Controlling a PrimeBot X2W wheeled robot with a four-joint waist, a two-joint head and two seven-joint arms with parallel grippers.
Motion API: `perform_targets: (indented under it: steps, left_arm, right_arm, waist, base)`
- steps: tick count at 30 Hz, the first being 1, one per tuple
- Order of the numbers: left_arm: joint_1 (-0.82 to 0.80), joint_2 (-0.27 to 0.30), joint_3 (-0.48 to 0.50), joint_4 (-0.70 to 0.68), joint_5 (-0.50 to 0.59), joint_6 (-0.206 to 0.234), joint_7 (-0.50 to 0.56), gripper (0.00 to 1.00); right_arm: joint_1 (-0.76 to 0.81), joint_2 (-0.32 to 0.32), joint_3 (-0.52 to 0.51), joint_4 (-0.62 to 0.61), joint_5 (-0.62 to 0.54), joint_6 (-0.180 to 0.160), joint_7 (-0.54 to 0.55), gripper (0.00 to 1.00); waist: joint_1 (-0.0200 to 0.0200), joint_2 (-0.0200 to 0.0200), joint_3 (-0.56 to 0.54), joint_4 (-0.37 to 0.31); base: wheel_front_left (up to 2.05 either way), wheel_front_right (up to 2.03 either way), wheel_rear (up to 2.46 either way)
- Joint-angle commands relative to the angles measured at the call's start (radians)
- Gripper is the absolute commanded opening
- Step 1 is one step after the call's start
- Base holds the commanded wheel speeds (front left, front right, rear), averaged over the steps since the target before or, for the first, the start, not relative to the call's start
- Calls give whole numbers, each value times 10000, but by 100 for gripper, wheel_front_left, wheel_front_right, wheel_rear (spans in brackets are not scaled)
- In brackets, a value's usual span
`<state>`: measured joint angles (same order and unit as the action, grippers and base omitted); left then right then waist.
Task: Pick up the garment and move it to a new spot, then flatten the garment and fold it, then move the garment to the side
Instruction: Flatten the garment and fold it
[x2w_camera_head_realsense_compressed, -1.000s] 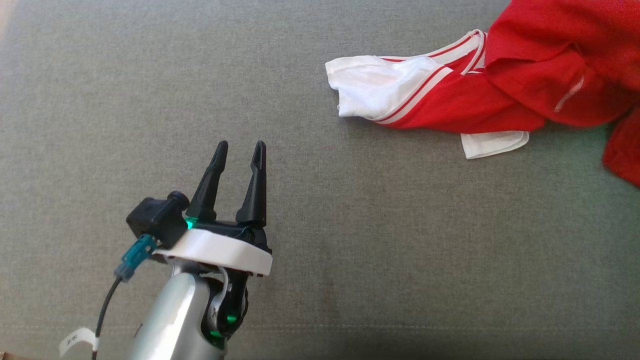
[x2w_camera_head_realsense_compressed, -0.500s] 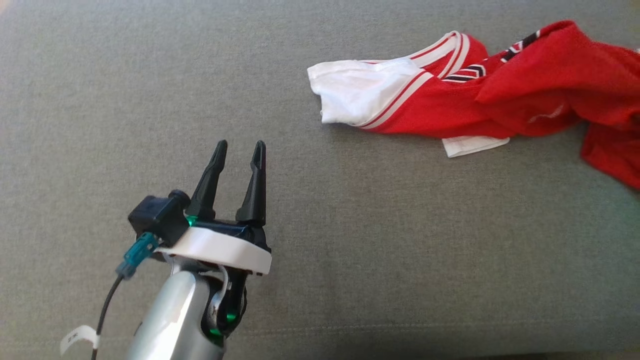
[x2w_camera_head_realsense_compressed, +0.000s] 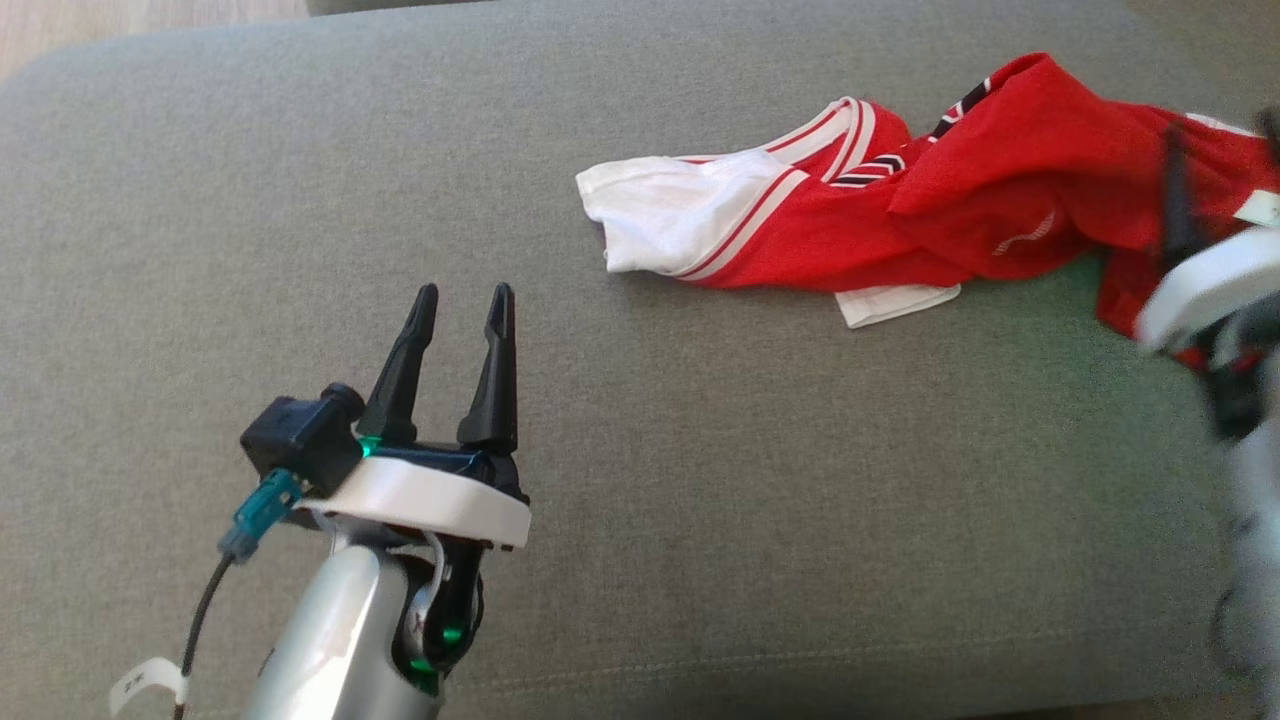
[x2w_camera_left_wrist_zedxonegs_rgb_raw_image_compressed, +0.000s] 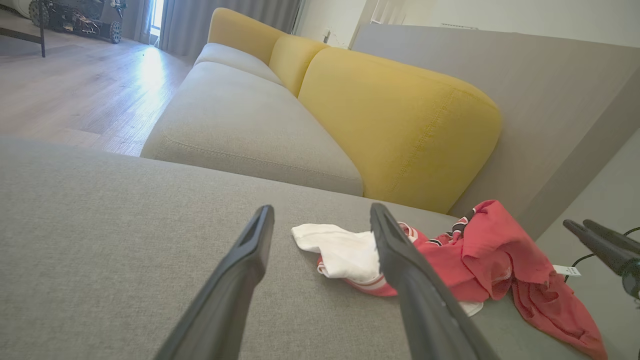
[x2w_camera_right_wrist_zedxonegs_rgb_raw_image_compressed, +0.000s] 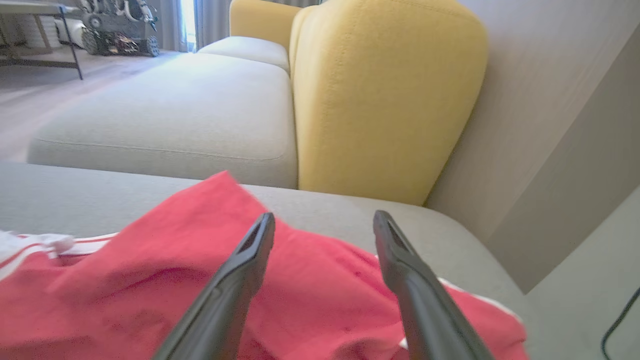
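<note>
The garment, a red shirt with white sleeves and striped trim, lies crumpled on the grey cushion at the upper right. My left gripper stands open at the lower left, well apart from the garment, with nothing between its fingers. The left wrist view has the garment ahead and to the right of the left gripper. My right gripper is blurred at the right edge over the red cloth. In the right wrist view the right gripper is open just above the garment, holding nothing.
Yellow back cushions and a pale seat cushion lie beyond the garment. A grey wall panel rises to the right. Wooden floor lies off the cushion's far left. A thin black cable hangs at the right.
The head camera has shifted, bringing the cushion's far edge into the picture. My right gripper has come in at the right edge. The red cloth has sunk into a lower heap.
</note>
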<state>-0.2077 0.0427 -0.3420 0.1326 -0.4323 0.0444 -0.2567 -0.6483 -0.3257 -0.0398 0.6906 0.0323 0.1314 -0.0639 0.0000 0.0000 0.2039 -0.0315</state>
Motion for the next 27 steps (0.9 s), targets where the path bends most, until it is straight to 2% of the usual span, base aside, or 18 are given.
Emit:
perform_targets:
  steps: [1,2,5,10,19,27]
  left_arm:
    - [-150,75,366,-360,53,47,-51,100]
    - [-112,75,393,-381,59,41,-51,100]
    - [-50,75,411,-395,64,28,-51,100]
    - [99,75,418,-446,77,5,-51,100]
    - [79,75,333,-424,133,-59,-51,100]
    - [-87,75,191,-429,174,-65,-51,100]
  right_arm:
    - [473,216,244,-569,92,-7,-215,100]
    - [1095,636,454,-1295,243,-7,-530,100]
    - [2100,1212,677,-2302,505,-7,-855,100]
    - [3457,1835,959,-3261,574,-7,-1004,100]
    - [3488,1789,395,-3133,-762,-7,-731,100]
    - [2656,1557,-261,-1740,-2717,-7,-694,100]
  waist:
    - [0,0,-73,-63]
    - [0,0,-130,-93]
    - [0,0,-214,-114]
    - [0,0,-252,-117]
    - [0,0,-50,75]
    - [0,0,423,505]
  base:
    - [0,0,0]
    - [0,0,0]
    - [0,0,0]
    - [0,0,0]
    - [0,0,0]
    - [0,0,0]
